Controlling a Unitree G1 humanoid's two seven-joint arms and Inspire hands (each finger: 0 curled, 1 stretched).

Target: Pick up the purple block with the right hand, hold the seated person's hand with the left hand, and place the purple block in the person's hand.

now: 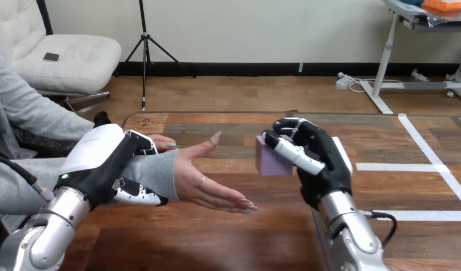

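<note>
The right hand (324,164) stands upright above the counter (228,243), its back turned to the view's right and its thumb laid across the near face of the purple block (268,162). The block is pinched between that thumb and the fingers behind it, so the hand is closed on it. The block sticks out from the hand toward the view's left and looks raised off the wood. Its silver forearm rises from the bottom edge on the right.

Left of the block lies a gap of bare counter, then the person's hand (208,180). That hand is open with the palm turned away, the fingers stretched toward the right and slightly down and the thumb lifted toward the block. The block is near the person's thumb and fingertips but apart from them, and it is not over the palm.

The left hand (101,161) comes in from the lower left and wraps the person's wrist (154,172) at the grey sleeve. Its fingers curl over the top and its thumb comes round underneath, so it grips the wrist.
</note>
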